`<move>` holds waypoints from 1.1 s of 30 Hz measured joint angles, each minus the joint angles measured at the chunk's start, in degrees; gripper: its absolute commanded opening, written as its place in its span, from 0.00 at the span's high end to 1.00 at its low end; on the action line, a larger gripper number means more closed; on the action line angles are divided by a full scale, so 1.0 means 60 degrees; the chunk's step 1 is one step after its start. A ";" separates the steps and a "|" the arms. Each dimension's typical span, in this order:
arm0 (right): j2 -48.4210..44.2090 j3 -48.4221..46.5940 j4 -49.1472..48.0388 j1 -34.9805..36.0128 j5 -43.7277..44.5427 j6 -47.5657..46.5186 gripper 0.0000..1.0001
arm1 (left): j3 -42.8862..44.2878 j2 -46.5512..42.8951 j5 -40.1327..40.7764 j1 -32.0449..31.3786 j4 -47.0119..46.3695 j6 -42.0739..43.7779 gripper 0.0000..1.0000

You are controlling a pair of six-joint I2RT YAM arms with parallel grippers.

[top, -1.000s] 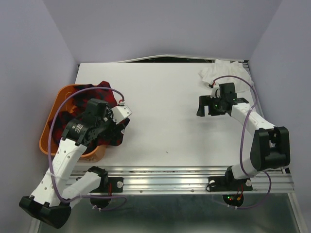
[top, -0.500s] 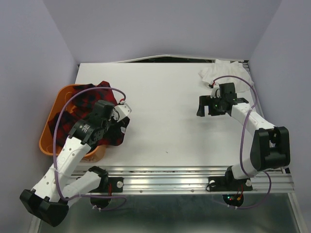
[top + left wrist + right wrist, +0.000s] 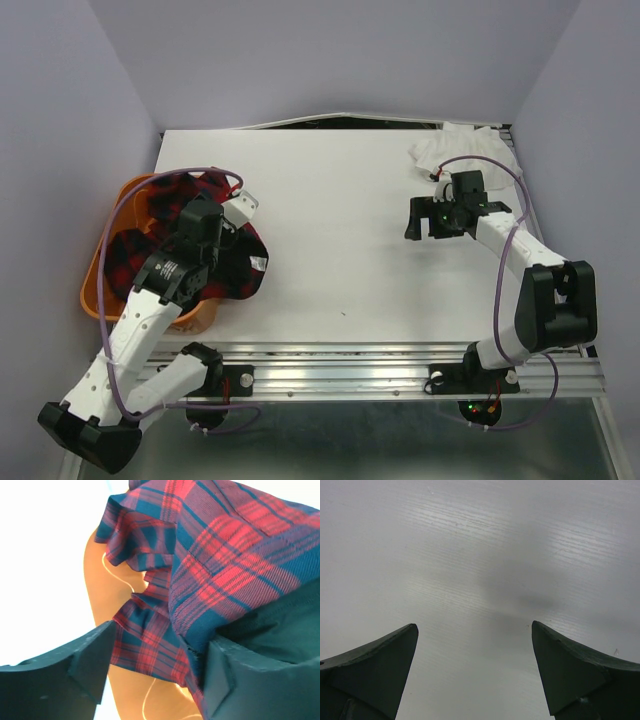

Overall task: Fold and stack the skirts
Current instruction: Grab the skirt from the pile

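Currently the left gripper point(image 3: 157, 647) is released: its two dark fingers point(image 3: 70, 665) stand wide apart, and orange wall and cloth both show in the gap between them. It hangs over the right half of the orange basket point(image 3: 92, 282) at the table's left edge. The plaid skirt point(image 3: 225, 545), red and dark blue, lies between and just beyond the fingers. Its folds press against the inner face of the right-hand finger and rise up and to the right of it, while the left-hand finger stands clear of the fabric. No clamping of the cloth is seen. From above, the skirt fills the basket in a crumpled heap and spills over the basket's right rim onto the table point(image 3: 340, 220), where a small white label shows at its near right edge.

The right gripper point(image 3: 474, 627) is likewise released, jaws spread wide, with only bare table surface between and below them. It holds nothing. It sits over the right part of the table, well apart from the skirt and the basket. A white garment point(image 3: 465, 145) lies at the far right corner of the table, just beyond the right arm's wrist and not in contact with its fingers.
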State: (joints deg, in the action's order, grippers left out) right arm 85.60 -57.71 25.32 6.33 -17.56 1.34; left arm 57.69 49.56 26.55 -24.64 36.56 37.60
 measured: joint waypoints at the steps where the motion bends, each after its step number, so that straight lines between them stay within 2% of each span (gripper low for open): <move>1: 0.0000 0.0000 0.0000 0.0000 0.0004 0.0000 0.00 | -0.0073 -0.0018 0.0044 0.0022 -0.0117 0.0011 0.34; 6: 0.0000 0.0000 0.0000 0.0000 0.0007 0.0000 0.00 | -0.0481 0.0044 0.0069 0.0284 -0.0455 0.0036 0.43; 12: 0.0000 0.0000 0.0000 0.0000 0.0007 0.0000 0.00 | -0.0495 0.0310 -0.0273 0.0565 -0.0732 -0.0229 0.65; 15: 0.0000 0.0000 0.0000 0.0000 0.0004 0.0000 0.00 | -0.0138 0.0692 -0.0605 0.0878 -0.0616 -0.0561 1.00; 22: 0.0000 0.0000 0.0000 0.0000 -0.0007 0.0000 0.00 | 0.3340 0.2131 -0.1075 0.1789 -0.0838 -0.1406 1.00; 30: 0.0000 0.0000 0.0011 0.0000 -0.0076 0.0000 0.00 | 0.7526 0.3719 -0.1246 0.1883 -0.1508 -0.1902 1.00; 33: 0.0000 0.0000 0.0022 0.0000 -0.0153 0.0000 0.00 | 0.9810 0.5009 -0.1690 0.1905 -0.2025 -0.2073 1.00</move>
State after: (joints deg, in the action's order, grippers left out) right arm 85.60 -57.71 25.45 6.33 -18.48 1.34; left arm 116.55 79.61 16.40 -13.21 24.40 25.17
